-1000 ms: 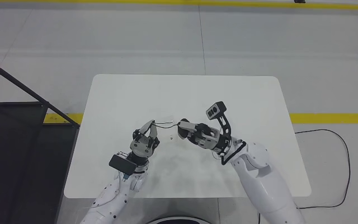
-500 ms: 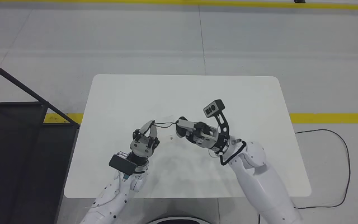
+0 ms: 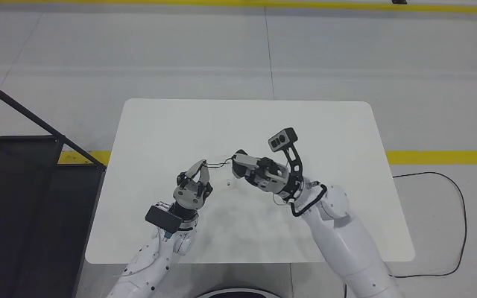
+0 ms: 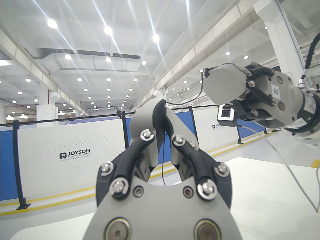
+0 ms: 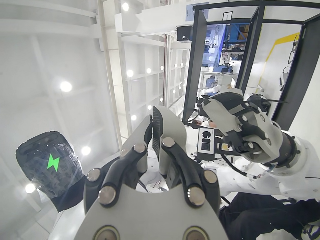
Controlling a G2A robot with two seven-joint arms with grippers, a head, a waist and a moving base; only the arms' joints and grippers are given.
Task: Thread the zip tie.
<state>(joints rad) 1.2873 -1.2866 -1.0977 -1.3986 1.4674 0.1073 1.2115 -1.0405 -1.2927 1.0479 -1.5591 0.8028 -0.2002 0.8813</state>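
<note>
One zip tie is counted, a single thin black strand, and no second is seen. Two grippers are tallied: the left gripper and the right gripper. One white table is counted beneath.

The white rounded-corner surface is smooth and matt; the thin black zip tie looks plastic. The left end effector has matt grey fingers and shiny metal screws.
</note>
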